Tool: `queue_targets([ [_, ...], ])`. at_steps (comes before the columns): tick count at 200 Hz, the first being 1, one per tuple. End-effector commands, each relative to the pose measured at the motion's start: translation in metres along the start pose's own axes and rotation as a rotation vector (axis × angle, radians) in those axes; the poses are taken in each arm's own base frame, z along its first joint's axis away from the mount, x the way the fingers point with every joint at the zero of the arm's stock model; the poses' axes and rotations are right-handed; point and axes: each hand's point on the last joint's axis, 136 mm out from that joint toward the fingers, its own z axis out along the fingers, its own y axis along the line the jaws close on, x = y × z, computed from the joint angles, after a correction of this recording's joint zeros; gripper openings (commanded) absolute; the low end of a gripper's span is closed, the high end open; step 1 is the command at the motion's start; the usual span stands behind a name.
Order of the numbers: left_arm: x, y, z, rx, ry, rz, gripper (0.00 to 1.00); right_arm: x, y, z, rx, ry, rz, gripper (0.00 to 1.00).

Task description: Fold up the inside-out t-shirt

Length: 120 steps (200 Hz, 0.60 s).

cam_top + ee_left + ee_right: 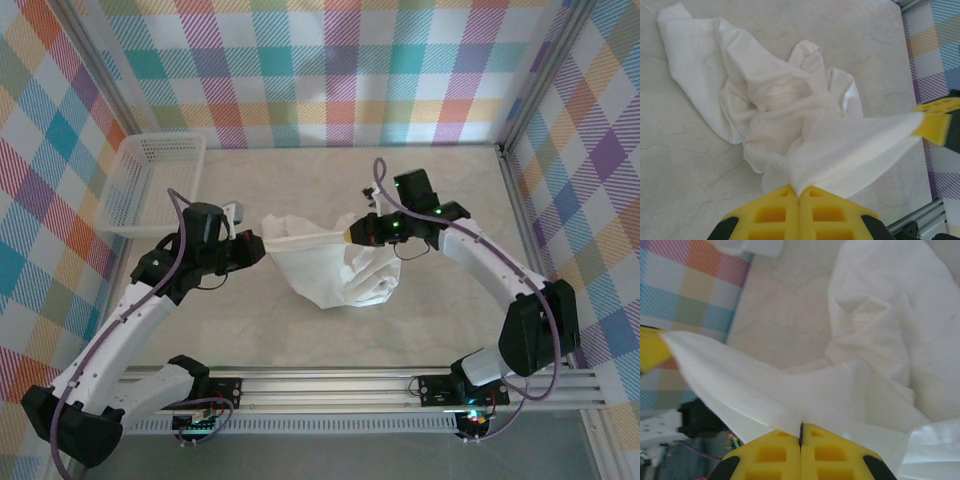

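A: Where is there room to pass?
B: Bare surface along the near edge and at far right. The t-shirt spans the middle; the basket fills the far-left corner.

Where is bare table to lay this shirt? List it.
Bare table behind the t-shirt, from basket to right wall; another strip between it and the front rail. Crowded mid-table, where left tool and right tool pinch it.

No legible txt or labels
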Motion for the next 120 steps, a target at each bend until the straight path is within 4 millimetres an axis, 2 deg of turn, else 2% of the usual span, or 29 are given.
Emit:
queue_targets([
  [1, -0.009, -0.007, 0.000, 0.048, -0.023, 0.011, 0.00, -0.028, 0.028, -0.029, -0.067, -0.104, 0.037, 0.00],
  [15, -0.013, -0.029, 0.006, 0.168, -0.020, 0.002, 0.00, -0.028, 0.015, -0.027, -0.007, -0.104, 0.043, 0.00],
  [26, -0.015, -0.051, 0.012, 0.294, 0.000, -0.015, 0.00, -0.020, -0.009, -0.023, 0.094, -0.089, 0.085, 0.00],
  [39, -0.017, -0.073, 0.019, 0.407, 0.014, -0.026, 0.00, -0.004, -0.032, -0.017, 0.163, -0.064, 0.107, 0.00],
  [47, -0.014, -0.083, 0.025, 0.434, 0.029, -0.009, 0.00, 0.008, -0.044, -0.015, 0.196, -0.055, 0.113, 0.04],
  [61, -0.003, -0.094, 0.040, 0.402, 0.061, 0.042, 0.00, 0.032, -0.067, -0.014, 0.270, -0.044, 0.141, 0.06],
  [77, 0.015, -0.090, 0.070, 0.272, 0.115, 0.072, 0.00, 0.057, -0.087, -0.020, 0.357, -0.042, 0.145, 0.12],
  [90, 0.030, -0.103, 0.091, 0.251, 0.149, 0.108, 0.00, 0.076, -0.118, -0.034, 0.517, -0.073, 0.190, 0.20],
  [101, 0.044, -0.109, 0.108, 0.213, 0.170, 0.129, 0.00, 0.093, -0.141, -0.048, 0.637, -0.104, 0.263, 0.23],
  [110, 0.054, -0.113, 0.121, 0.190, 0.186, 0.157, 0.00, 0.104, -0.152, -0.057, 0.692, -0.124, 0.320, 0.29],
  [120, 0.060, -0.119, 0.131, 0.177, 0.198, 0.189, 0.02, 0.110, -0.153, -0.063, 0.715, -0.132, 0.334, 0.42],
])
